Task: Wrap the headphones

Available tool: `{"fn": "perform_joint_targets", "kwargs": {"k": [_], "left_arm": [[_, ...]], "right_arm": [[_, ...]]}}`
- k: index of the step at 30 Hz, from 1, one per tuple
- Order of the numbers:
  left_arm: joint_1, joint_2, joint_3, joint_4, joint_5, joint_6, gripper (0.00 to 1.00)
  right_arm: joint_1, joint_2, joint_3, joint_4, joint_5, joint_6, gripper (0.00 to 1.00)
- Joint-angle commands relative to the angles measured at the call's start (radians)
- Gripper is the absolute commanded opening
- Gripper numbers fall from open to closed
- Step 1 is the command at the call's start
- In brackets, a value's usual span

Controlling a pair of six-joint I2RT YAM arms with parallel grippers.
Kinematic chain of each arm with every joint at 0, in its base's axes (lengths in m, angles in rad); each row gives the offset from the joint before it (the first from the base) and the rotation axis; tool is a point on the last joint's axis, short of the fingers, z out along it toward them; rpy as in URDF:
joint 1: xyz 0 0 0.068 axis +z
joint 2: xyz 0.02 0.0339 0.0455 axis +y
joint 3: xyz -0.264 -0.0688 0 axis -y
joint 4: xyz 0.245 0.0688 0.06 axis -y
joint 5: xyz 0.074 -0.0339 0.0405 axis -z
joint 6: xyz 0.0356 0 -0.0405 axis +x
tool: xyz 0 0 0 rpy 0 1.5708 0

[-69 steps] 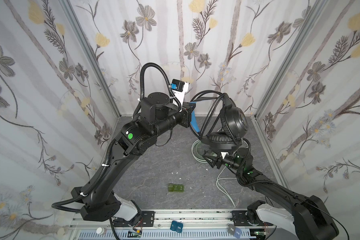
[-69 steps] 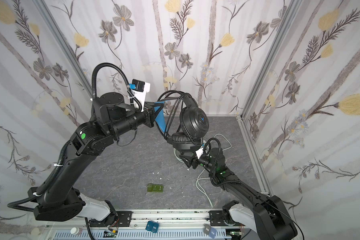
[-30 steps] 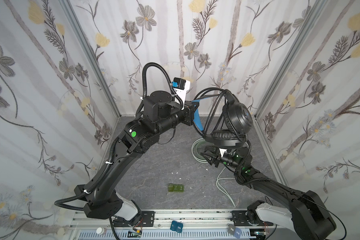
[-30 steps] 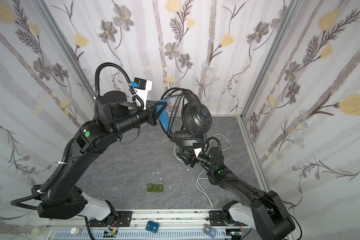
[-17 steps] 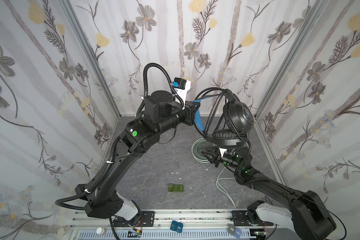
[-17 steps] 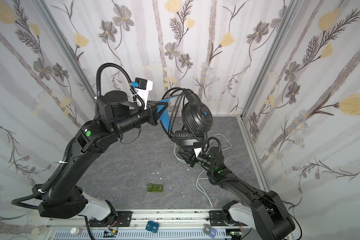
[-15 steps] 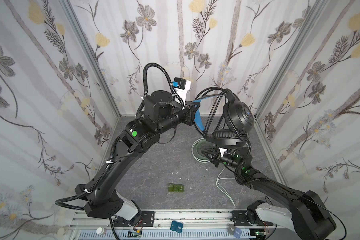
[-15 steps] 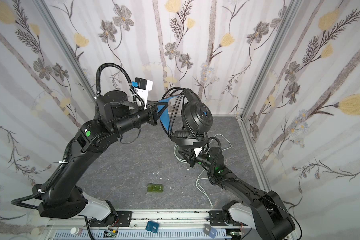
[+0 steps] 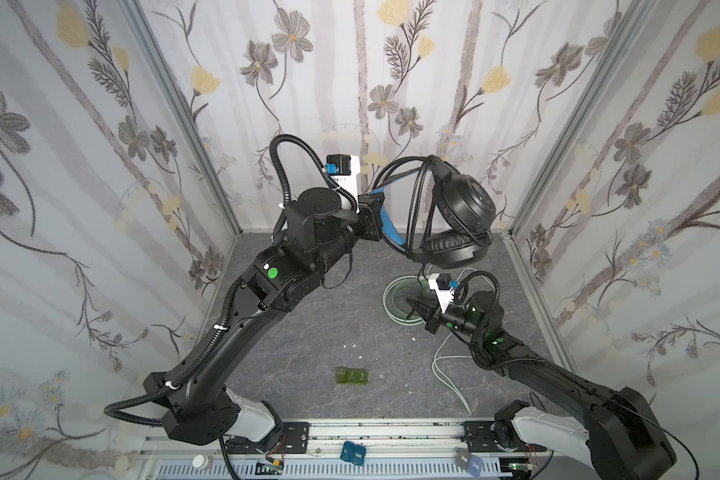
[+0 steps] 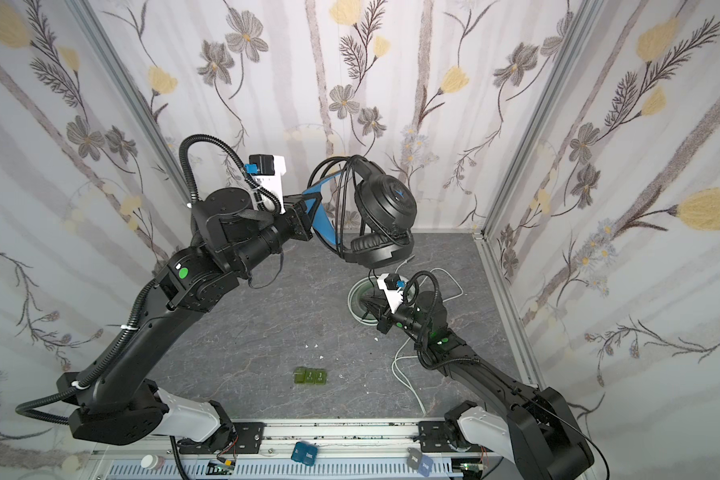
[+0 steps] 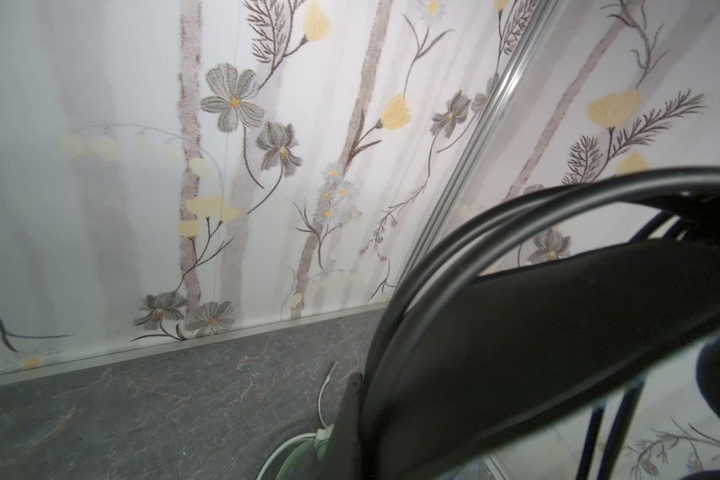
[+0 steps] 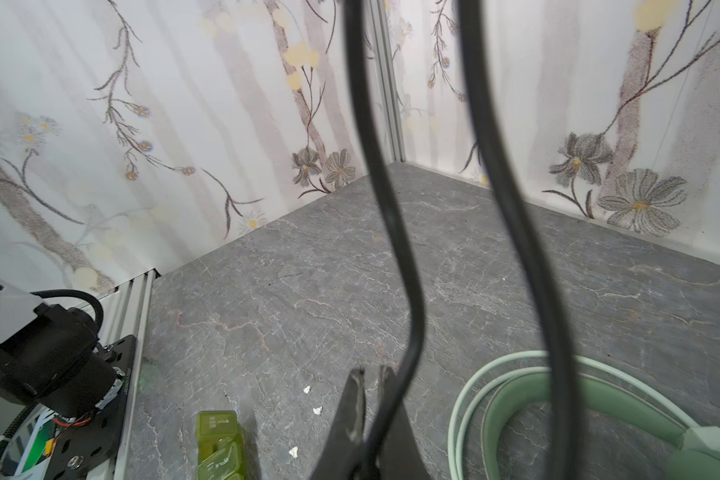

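Holding the black headset high by its blue band, the left gripper is clenched on that band. This leaves free air for the cable to circle the headband, where several loops already sit. Low down, the right gripper is closed on the hanging cable, probably to lead the next turn taut. The mint headset lies on the floor just beside it, with its pale cable loose and not yet wrapped.
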Motion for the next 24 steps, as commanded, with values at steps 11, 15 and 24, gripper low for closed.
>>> {"fn": "perform_joint_targets", "kwargs": {"k": [11, 15, 24], "left_arm": [[0.042, 0.050, 0.031, 0.234, -0.298, -0.099, 0.00], [0.069, 0.078, 0.041, 0.221, -0.343, -0.129, 0.00], [0.141, 0.145, 0.039, 0.170, -0.388, -0.228, 0.00]], "right_arm": [[0.081, -0.080, 0.040, -0.298, 0.125, -0.134, 0.00], [0.117, -0.116, 0.043, -0.357, 0.160, -0.160, 0.00], [0.238, -0.147, 0.083, -0.467, 0.250, -0.255, 0.00]]}}
